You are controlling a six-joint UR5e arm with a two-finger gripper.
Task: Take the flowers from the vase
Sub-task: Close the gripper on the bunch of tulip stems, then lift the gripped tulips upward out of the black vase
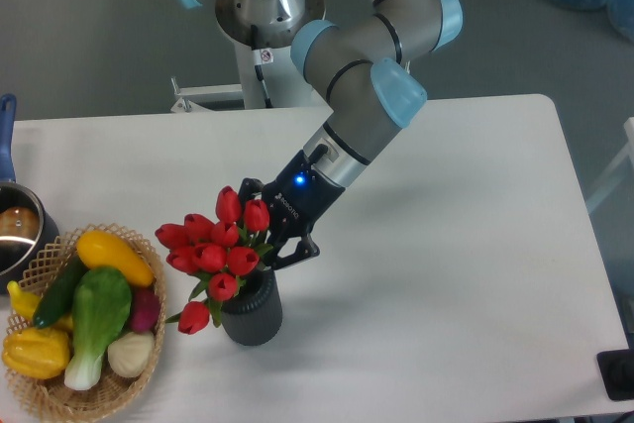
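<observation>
Tulips [213, 255] sit in the ribbed vase [253, 312]; the gripper [267, 245] appears clamped on their stems. A tilted pull could topple the vase toward the wicker basket [50, 393] on the left.

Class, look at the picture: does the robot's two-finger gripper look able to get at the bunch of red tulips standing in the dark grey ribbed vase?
Probably yes. The gripper already sits against the bunch of red tulips just above the dark grey ribbed vase, with nothing between them. The blooms hide its fingertips, so whether they have closed on the stems cannot be told.
</observation>
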